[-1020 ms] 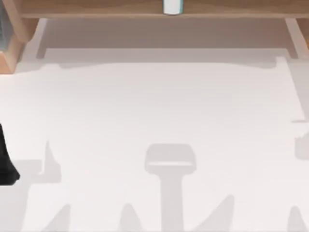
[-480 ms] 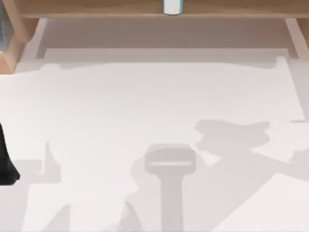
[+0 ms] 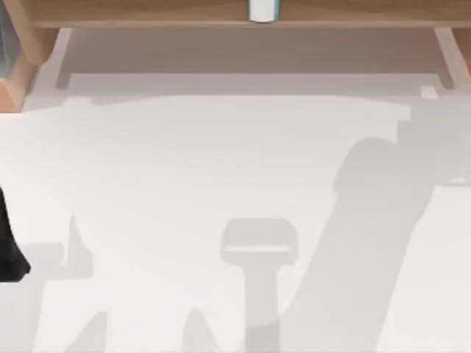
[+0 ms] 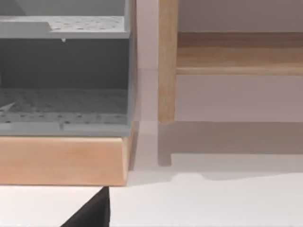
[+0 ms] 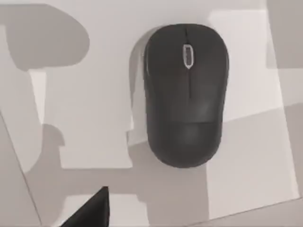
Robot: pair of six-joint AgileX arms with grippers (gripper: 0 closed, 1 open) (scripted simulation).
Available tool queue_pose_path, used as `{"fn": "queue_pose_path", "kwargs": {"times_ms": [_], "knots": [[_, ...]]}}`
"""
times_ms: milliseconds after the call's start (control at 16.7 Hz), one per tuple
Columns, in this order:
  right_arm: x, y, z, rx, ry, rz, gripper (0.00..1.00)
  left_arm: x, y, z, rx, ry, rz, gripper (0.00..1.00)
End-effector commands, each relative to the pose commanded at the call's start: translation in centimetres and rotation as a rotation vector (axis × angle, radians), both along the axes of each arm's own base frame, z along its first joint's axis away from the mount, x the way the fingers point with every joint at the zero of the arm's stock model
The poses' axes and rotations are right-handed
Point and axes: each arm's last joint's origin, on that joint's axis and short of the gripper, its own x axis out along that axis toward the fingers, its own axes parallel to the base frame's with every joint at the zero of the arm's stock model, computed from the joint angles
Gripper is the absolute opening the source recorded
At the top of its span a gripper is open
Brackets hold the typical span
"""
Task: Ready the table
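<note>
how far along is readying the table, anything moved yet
Nothing looks done yet. The white table shows only shadows and a dark object at the left edge in the top view, and the wooden shelf frame at its far edge holds a small white container. In hand: the right wrist view looks straight down on a black mouse lying untouched on the tabletop. Left: grasping and placing it, probably.

Flat matte white table (image 3: 184, 162), shadow-streaked.
</note>
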Motion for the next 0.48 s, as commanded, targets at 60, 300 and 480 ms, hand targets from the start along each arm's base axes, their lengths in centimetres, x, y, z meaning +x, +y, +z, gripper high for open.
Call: {"fn": "queue_pose_path", "kwargs": {"times_ms": [60,300,480], "knots": [[0.8,-0.1,-1.4,0.014,0.028,0.011,1.00,0.0,0.0,0.0,0.000,0.000,0.000,1.00],[2.7,0.0,-4.8,0.041,0.070,0.039,1.00,0.0,0.0,0.0,0.000,0.000,0.000,1.00],[2.9,0.0,-5.0,0.042,0.069,0.042,1.00,0.0,0.0,0.0,0.000,0.000,0.000,1.00]]}}
